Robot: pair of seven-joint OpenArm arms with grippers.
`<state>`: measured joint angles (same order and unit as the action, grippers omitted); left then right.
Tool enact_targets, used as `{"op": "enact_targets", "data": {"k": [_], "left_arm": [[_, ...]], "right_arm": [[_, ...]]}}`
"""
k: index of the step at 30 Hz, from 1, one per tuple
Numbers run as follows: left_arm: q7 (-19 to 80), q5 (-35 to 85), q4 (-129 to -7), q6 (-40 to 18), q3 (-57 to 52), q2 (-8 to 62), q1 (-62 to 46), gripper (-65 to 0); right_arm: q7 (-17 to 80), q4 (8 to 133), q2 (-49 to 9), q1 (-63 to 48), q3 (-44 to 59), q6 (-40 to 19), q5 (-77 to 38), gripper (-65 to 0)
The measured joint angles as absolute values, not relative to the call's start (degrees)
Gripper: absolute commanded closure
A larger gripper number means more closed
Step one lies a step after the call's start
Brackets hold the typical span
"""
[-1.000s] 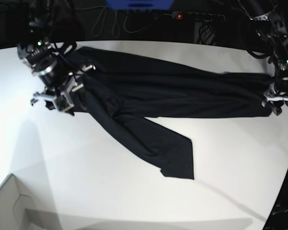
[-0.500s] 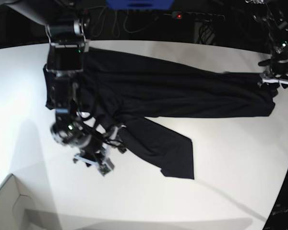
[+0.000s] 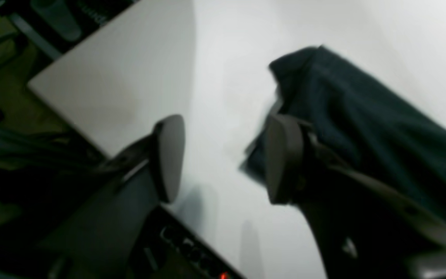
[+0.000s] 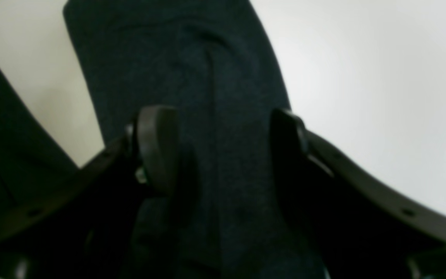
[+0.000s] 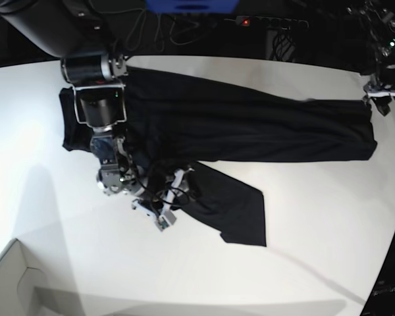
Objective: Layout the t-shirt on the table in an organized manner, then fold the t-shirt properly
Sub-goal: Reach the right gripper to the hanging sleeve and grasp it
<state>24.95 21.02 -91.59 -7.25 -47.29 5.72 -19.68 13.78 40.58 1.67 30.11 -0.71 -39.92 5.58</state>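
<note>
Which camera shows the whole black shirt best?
The base view: the thin black short-sleeved t-shirt lies there end to end. The right wrist view shows one strip; the left wrist view only a blurred end.

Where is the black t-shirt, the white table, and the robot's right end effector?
t-shirt (image 5: 250, 122): base view, middle of the long spread-out body.
table (image 5: 316, 224): base view, bare white top near the shirt.
right end effector (image 4: 223, 151): right wrist view, gap between its open fingers, over the shirt flap.

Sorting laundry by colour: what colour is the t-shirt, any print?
Plain black, no print visible; the t-shirt shows best in the base view.
</note>
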Motion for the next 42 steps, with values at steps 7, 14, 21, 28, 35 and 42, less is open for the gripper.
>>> {"op": "enact_targets", "data": {"k": [7, 14, 21, 28, 35, 42], "left_arm": [[24.75, 21.06, -91.55, -7.29, -47.27, 5.82, -19.44, -32.5], [25.08, 21.06, -91.22, -7.31, -47.20, 4.64, -19.38, -32.5], [24.82, 21.08, -91.22, -7.29, -47.27, 4.75, -19.35, -32.5], [24.86, 21.06, -91.18, -7.31, -47.27, 4.73, -19.38, -32.5], [24.86, 21.06, -91.18, -7.31, -47.27, 4.75, -19.38, -32.5], [24.84, 21.06, -91.18, -7.29, -47.27, 4.75, -19.40, -32.5]], "right_arm": [[9.47, 36.62, 1.74, 31.38, -0.69, -39.77, 5.61, -37.7], [7.81, 36.42, 1.78, 32.47, 5.93, -39.75, 5.58, -37.8], [7.20, 36.36, 1.83, 32.34, 6.96, -34.89, 5.41, -37.9], [6.70, 36.32, 1.87, 30.09, 3.27, -35.24, 5.17, -37.7], [6.35, 36.38, 1.89, 29.78, 0.49, -35.27, 4.71, -21.6], [7.51, 36.75, 2.39, 29.47, -0.19, -35.24, 4.75, 0.0]]}}
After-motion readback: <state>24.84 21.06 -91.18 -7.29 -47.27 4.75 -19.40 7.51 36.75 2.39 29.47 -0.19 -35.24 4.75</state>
